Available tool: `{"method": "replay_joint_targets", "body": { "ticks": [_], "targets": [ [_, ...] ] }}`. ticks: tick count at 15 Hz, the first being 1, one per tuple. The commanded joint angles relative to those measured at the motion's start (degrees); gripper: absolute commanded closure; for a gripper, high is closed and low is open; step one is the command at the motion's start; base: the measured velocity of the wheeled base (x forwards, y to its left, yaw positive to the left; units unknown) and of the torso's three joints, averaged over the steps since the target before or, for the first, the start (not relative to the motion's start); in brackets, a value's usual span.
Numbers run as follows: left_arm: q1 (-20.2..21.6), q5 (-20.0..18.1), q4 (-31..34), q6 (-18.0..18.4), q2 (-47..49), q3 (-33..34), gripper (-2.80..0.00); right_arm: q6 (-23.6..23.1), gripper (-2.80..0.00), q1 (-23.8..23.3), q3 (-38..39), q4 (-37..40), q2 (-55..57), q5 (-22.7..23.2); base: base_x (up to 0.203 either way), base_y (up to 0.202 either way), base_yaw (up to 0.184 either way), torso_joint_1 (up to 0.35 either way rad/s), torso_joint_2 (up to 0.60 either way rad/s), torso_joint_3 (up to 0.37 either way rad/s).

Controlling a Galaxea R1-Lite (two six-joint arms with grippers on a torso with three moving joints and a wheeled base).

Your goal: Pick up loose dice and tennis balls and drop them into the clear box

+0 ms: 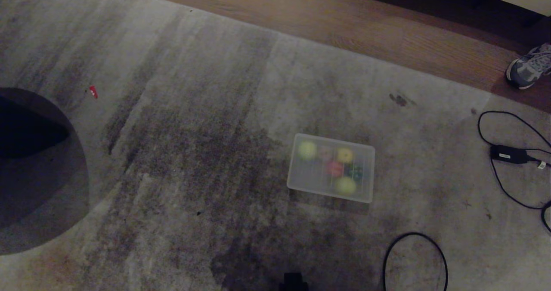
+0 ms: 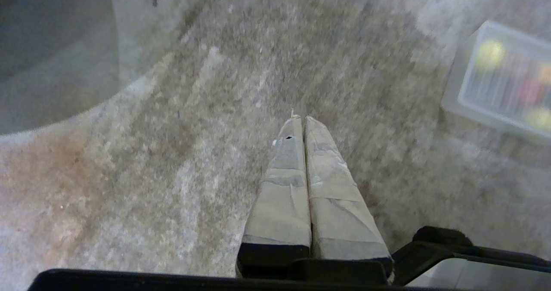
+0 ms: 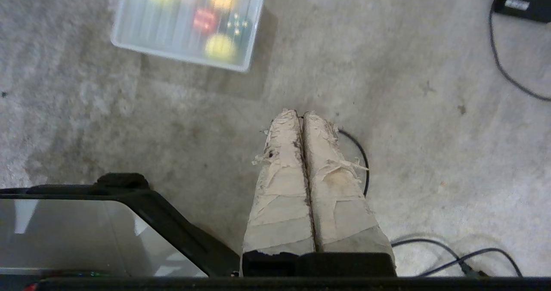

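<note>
The clear box lies on the grey carpet, right of centre in the head view. Seen blurrily through its ribbed top are two tennis balls and the dice: yellow, red, dark green and a faint tan one. No loose dice or balls show on the carpet. My left gripper hangs shut and empty over bare carpet, with the box off to its side. My right gripper is also shut and empty, short of the box. Neither gripper shows in the head view.
A power adapter with black cables lies at the right, and a cable loop lies near the front. A shoe stands on the wooden floor beyond the carpet. A dark round shape fills the left edge, with a small red scrap near it.
</note>
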Motion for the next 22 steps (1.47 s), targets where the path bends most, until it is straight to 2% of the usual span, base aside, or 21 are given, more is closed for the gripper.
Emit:
{"method": "replay_joint_targets", "body": {
  "ticks": [1, 22],
  "targets": [
    [0.00, 0.06, -0.04, -0.12, 0.06, 0.09, 0.00, -0.02, 0.00, -0.01, -0.01, 0.03, 0.16, 0.02, 0.000, 0.000, 0.000, -0.001, 0.00, 0.199],
    [0.00, 0.14, -0.13, -0.30, 0.06, 0.09, 0.00, -0.11, 0.00, -0.01, 0.08, -0.06, 0.16, 0.02, 0.000, 0.000, 0.000, 0.002, 0.00, 0.201]
  ]
}}
